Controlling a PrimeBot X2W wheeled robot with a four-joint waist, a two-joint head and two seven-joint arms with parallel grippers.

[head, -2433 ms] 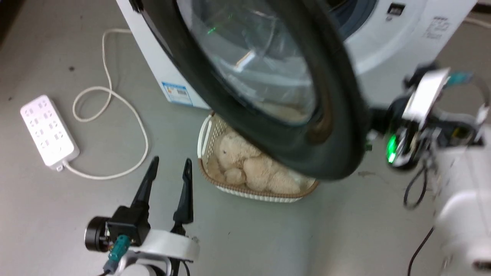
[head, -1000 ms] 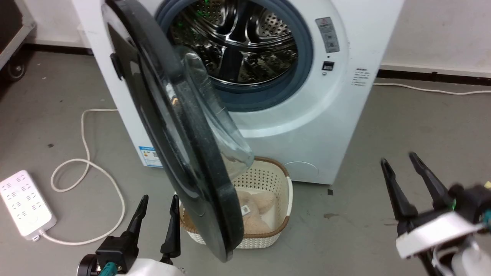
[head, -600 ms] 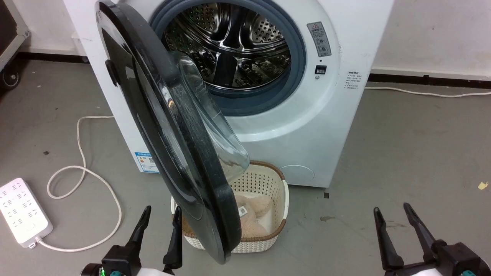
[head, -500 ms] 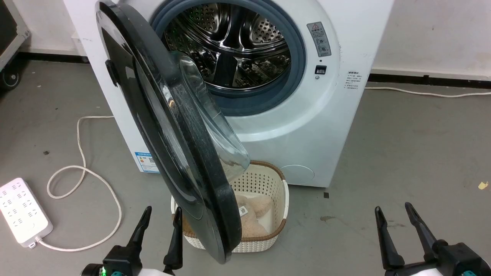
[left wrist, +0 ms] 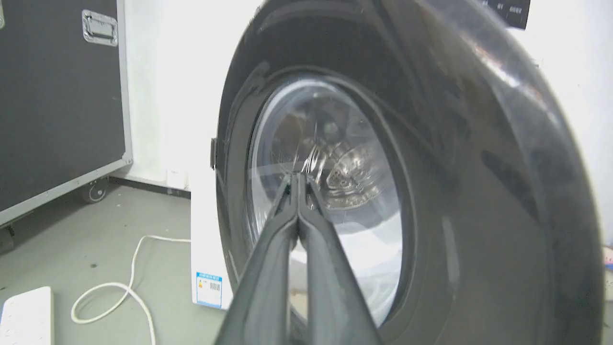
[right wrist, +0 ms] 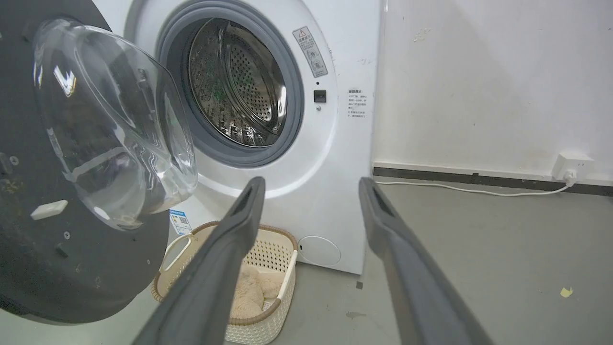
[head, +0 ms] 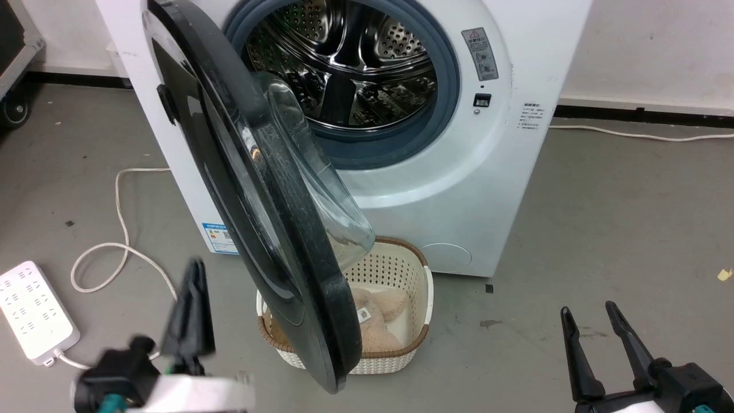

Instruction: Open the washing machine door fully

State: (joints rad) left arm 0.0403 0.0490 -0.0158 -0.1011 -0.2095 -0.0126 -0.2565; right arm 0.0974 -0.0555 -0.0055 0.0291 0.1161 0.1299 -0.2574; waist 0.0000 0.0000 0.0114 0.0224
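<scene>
Washing machine (head: 459,189): white front-loader against the wall, grey-blue gasket ringing a bare steel drum (head: 344,69).

Washing machine door (head: 327,310): glossy black disc, hinged on the machine's left side in the head view. It stands partway open and edge-on to the head camera, with the clear glass bowl bulging toward the drum. The lower rim hangs over the basket.

Black flight case (left wrist: 57,96): on castors, left of the machine in the left wrist view.

Basket (head: 425,298): white perforated plastic with a brown rim, on the floor just in front of the machine and partly hidden behind the door. A beige plush toy (head: 378,330) lies inside.

Right gripper (head: 589,310): low at the right, well apart from the door, fingers spread wide, nothing between them.

Left gripper (head: 195,267): blurred, left of the door's outer face. In the left wrist view its fingers press together tip to tip on nothing and point at the door glass. Whether they touch it, cannot tell.

Power strip (head: 34,312): white, on the floor at far left, its cord (head: 123,246) looping toward the machine.
</scene>
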